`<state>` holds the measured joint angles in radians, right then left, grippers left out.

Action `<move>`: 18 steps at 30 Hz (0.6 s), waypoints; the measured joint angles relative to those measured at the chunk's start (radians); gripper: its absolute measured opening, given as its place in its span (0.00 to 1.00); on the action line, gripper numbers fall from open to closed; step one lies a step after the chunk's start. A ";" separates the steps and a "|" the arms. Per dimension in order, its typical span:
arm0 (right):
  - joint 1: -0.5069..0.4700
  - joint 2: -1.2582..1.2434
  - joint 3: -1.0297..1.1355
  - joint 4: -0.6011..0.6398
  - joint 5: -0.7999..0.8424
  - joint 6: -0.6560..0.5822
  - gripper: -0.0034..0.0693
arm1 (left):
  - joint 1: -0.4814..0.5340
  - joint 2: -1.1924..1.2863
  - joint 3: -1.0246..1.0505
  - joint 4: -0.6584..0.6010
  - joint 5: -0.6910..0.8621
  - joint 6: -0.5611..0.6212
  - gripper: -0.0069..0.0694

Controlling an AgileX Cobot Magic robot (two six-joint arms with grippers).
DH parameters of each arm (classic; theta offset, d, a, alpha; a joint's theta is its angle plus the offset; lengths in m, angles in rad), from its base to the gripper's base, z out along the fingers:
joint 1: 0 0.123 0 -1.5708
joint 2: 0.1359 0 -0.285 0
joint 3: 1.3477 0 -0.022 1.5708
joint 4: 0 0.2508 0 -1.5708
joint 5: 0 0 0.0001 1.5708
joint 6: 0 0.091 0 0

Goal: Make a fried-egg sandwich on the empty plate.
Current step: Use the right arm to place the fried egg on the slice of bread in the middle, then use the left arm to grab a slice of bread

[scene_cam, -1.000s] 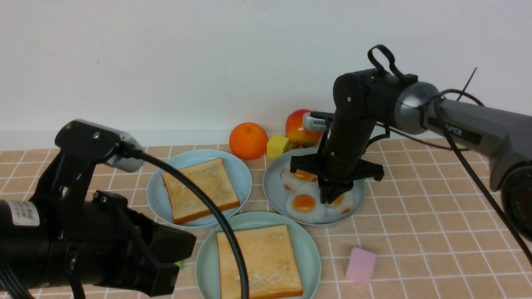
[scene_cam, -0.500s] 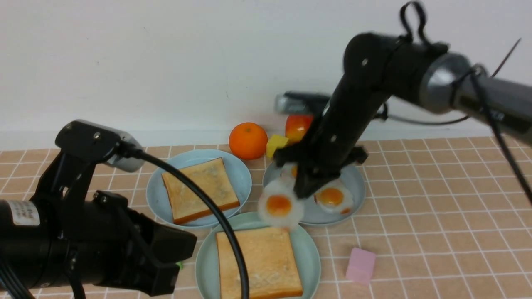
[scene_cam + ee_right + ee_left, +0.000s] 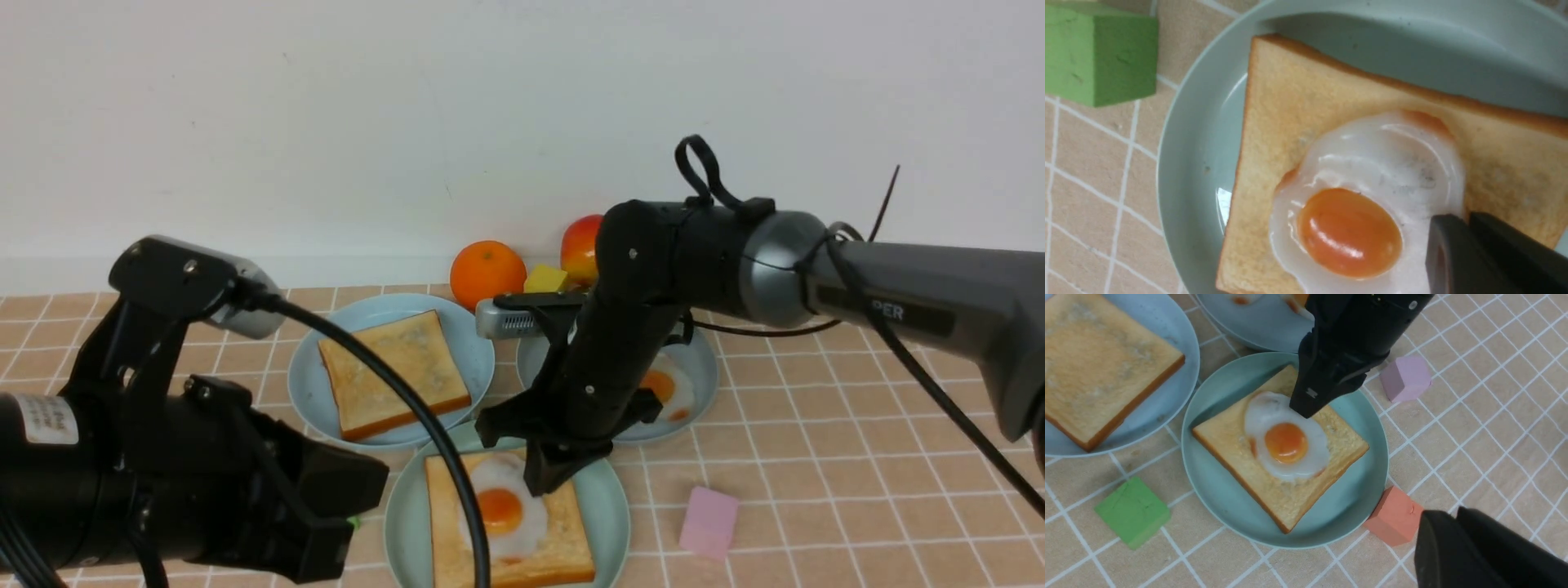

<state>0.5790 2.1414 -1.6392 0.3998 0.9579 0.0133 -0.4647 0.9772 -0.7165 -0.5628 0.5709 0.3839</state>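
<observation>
The mint-green plate at the front holds one toast slice. A white fried egg with an orange yolk lies on that toast. My right gripper points down at the egg's edge, and its fingers are pinched on the white rim. A second toast slice lies on the sky-blue plate behind, to the left. My left gripper is shut and empty, raised at the front left, beside the mint-green plate.
The grey-blue plate behind holds two more eggs. An orange, a yellow block and an apple stand by the wall. A pink block, a green block and a salmon block lie around the mint-green plate.
My right gripper lifted one egg off the grey-blue plate, carried it forward and left, and lowered it onto the toast on the mint-green plate. The left arm has not moved.
</observation>
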 joint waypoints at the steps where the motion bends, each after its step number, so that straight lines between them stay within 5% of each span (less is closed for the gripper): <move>1: 0.000 -0.002 0.000 0.000 0.000 0.001 0.16 | 0.000 0.000 0.000 0.000 0.000 0.000 0.17; 9: 0.000 -0.149 0.001 -0.063 0.004 0.001 0.49 | 0.000 0.002 0.000 0.000 -0.059 0.000 0.19; 18: 0.000 -0.487 0.002 -0.176 0.111 0.001 0.56 | 0.000 0.190 0.000 -0.005 -0.217 -0.080 0.21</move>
<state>0.5790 1.6542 -1.6372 0.2234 1.0686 0.0141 -0.4647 1.1673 -0.7165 -0.5676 0.3541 0.3043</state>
